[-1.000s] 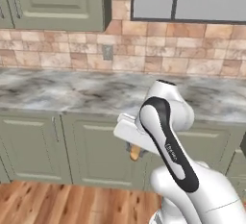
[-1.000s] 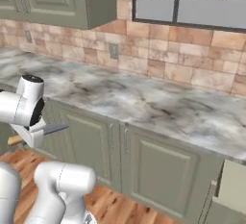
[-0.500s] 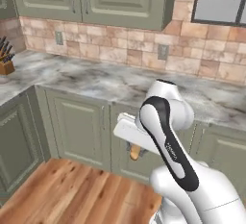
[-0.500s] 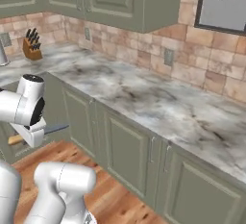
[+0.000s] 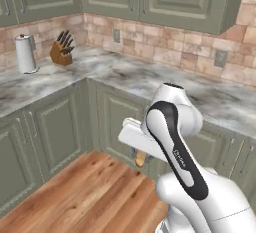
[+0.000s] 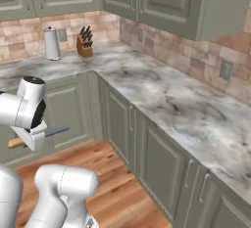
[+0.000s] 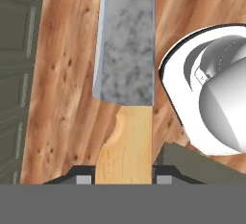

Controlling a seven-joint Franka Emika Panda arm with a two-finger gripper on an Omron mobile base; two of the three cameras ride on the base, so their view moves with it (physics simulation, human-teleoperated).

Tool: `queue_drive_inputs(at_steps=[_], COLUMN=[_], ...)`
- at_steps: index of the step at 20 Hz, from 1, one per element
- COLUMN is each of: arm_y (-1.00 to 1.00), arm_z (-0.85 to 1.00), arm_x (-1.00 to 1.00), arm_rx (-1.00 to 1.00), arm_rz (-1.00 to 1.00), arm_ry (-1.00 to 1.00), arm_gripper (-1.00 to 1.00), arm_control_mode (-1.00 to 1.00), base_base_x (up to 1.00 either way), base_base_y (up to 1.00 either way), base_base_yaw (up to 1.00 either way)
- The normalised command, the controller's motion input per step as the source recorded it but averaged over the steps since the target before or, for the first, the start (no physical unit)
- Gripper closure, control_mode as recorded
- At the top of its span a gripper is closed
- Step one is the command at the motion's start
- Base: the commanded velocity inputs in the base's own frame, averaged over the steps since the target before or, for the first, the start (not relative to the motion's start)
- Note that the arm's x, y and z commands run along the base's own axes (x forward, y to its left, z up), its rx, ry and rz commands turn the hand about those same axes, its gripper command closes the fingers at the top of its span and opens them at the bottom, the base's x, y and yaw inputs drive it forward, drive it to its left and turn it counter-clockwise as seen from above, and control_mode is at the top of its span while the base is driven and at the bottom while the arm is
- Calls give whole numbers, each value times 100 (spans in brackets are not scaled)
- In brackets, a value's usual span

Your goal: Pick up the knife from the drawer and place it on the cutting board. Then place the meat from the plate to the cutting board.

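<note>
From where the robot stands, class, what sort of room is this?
A home kitchen, as rendered: a marble-look counter over sage-green cabinets, with a knife block and paper towel roll in the corner.

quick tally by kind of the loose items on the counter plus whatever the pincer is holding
knife block: 1
paper towel roll: 1
knife in the pincer: 1
total: 3

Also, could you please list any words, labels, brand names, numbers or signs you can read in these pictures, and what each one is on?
Small light lettering runs along the robot arm's black link in the left base view: too small and blurred to read.
No readable text on the knife, the knife block or the white canister.
</note>
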Motion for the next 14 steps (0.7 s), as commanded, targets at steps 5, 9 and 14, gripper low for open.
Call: queue_drive_inputs(at_steps=[5, 9, 14], arm_y=[0, 0, 0], arm_z=[0, 0, 0], arm_x=[0, 0, 0], arm_rx=[0, 0, 0], arm_rz=[0, 0, 0], arm_ry=[0, 0, 0], arm_gripper=[100, 100, 100], arm_control_mode=[100, 100, 100], base_base_x=[9, 10, 10], base_base_y=[35, 35, 37], base_base_yaw=[47, 47, 47])
